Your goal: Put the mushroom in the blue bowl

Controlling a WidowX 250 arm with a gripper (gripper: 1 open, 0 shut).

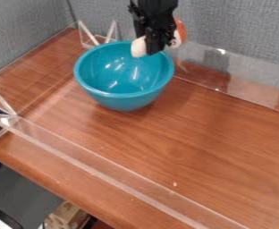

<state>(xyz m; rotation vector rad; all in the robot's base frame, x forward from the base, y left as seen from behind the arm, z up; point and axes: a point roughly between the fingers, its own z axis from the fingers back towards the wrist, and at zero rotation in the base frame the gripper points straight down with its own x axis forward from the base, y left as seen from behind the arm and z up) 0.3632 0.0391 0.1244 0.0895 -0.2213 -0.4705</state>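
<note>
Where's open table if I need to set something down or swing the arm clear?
The wooden table is bare right of and in front of the blue bowl, out to the clear acrylic walls. A narrower strip lies left of the bowl. The far edge is crowded: the gripper holds the mushroom over the bowl's rim.
</note>
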